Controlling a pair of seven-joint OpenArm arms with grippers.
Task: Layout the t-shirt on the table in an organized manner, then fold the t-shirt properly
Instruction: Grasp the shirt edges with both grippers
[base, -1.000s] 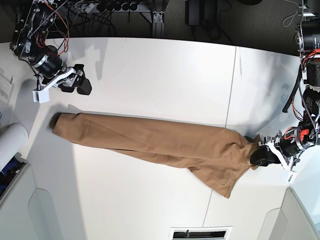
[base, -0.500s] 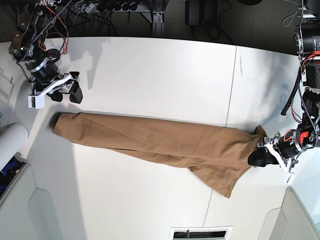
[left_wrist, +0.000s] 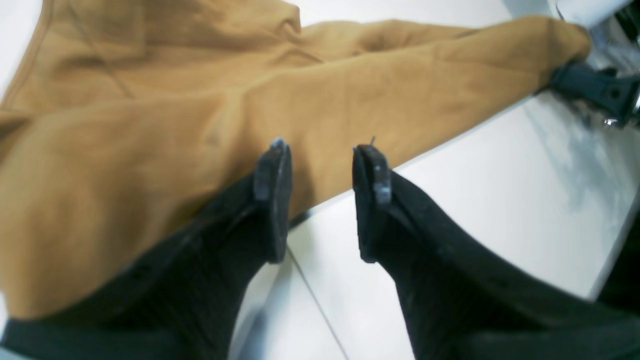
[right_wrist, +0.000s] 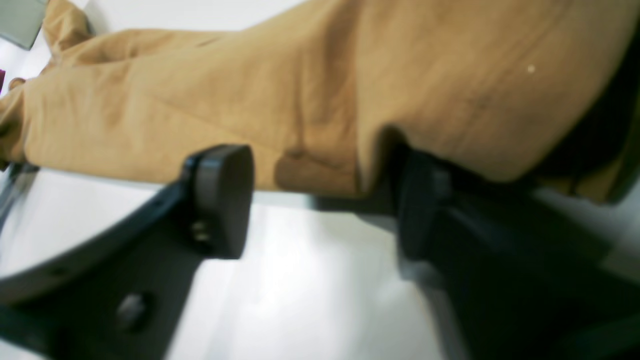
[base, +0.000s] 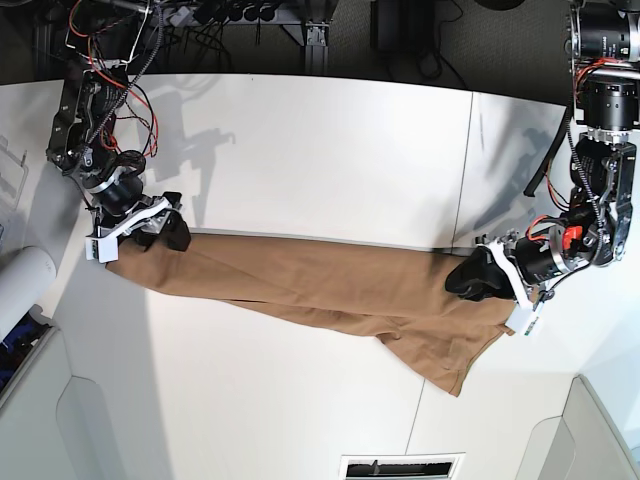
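A white cylinder (base: 22, 285) lies at the base view's left edge, above a grey-white bin (base: 35, 400). A 2nd bin (base: 590, 435) fills the lower right corner (partly cropped). Black cables (base: 215, 15) run behind.

Bright overhead light, soft shadows, wrist cams blurry.

Plain caramel-brown t-shirt (base: 320, 282) showing no print, white table (base: 300, 150) bearing a thin dark seam, black gripper fingers (left_wrist: 272, 195), red wires trailing on the arms
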